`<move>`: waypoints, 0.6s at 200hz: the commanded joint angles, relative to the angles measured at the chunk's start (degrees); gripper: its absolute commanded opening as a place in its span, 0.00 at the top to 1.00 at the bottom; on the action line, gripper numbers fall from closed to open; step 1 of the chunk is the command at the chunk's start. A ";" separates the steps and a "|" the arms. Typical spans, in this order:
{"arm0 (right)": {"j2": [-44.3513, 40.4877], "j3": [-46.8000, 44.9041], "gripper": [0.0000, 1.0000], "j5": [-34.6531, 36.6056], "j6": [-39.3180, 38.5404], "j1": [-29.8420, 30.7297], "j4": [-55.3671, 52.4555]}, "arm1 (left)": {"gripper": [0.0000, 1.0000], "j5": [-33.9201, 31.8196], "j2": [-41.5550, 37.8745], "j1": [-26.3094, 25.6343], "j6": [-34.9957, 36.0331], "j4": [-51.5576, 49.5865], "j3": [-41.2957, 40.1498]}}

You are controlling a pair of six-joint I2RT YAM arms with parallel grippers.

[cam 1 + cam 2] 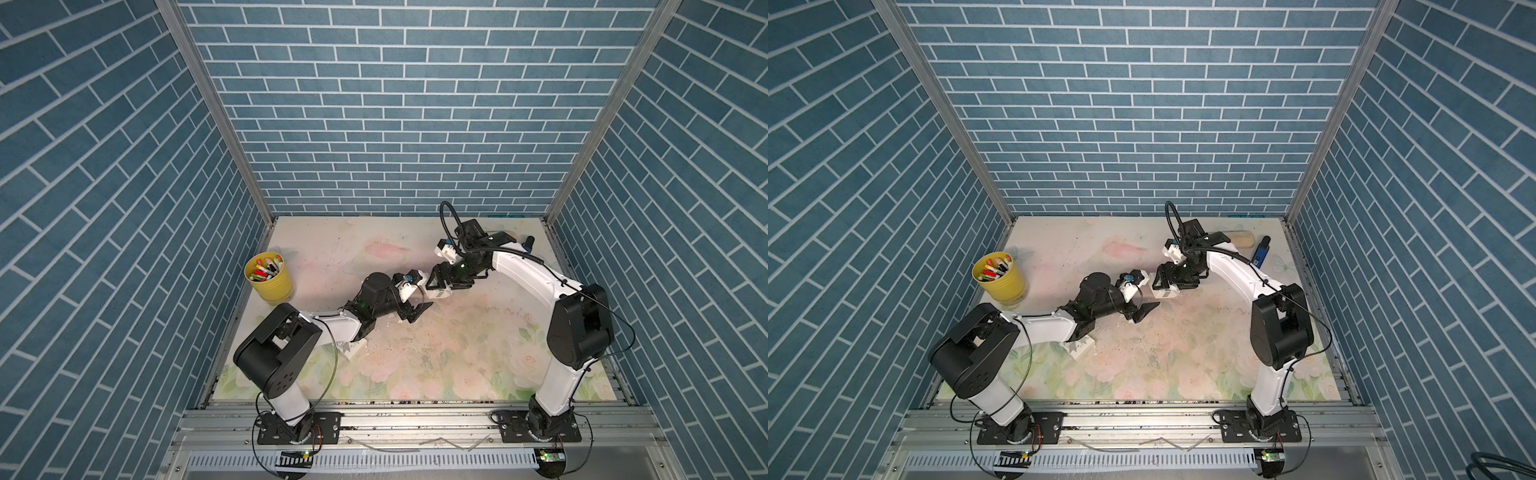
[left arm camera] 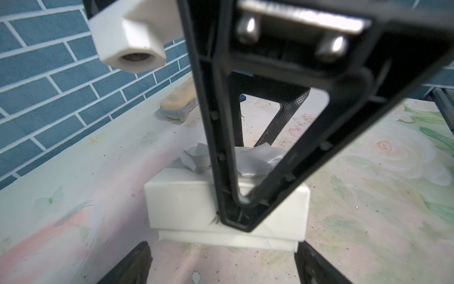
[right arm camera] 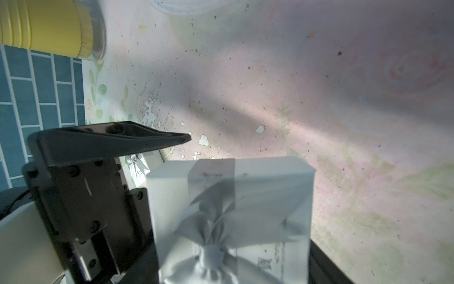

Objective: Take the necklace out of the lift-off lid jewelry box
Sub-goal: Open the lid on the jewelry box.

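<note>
The white lift-off lid jewelry box (image 2: 181,201), with a white ribbon bow (image 2: 248,162) on its lid, is held up above the floral tabletop near the middle (image 1: 439,293). My right gripper (image 1: 438,286) comes down over it and is shut on the lid's two opposite sides. One black finger (image 2: 235,216) presses the near face. In the right wrist view the box (image 3: 270,196) fills the space between the jaws. My left gripper (image 2: 224,265) is open just short of the box, with nothing between its fingers; in a top view it (image 1: 1144,311) hovers beside the box. The necklace is hidden.
A yellow cup of markers (image 1: 270,276) stands at the back left. A small white box piece (image 1: 353,348) lies under the left forearm. A tan block (image 1: 1241,239) and a blue tool (image 1: 1262,249) lie by the back wall, behind the right arm.
</note>
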 commanded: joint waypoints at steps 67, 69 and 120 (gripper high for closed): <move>-1.53 1.81 0.32 -2.75 0.31 -0.12 -3.31 | 0.14 5.58 2.40 1.33 -2.87 5.27 1.92; -1.53 1.78 0.32 -2.79 0.31 -0.11 -3.31 | 0.14 5.62 2.34 1.31 -2.94 5.34 2.03; -1.44 1.98 0.32 -3.27 0.23 -0.10 -3.63 | 0.14 6.49 2.89 1.48 -3.05 5.29 2.69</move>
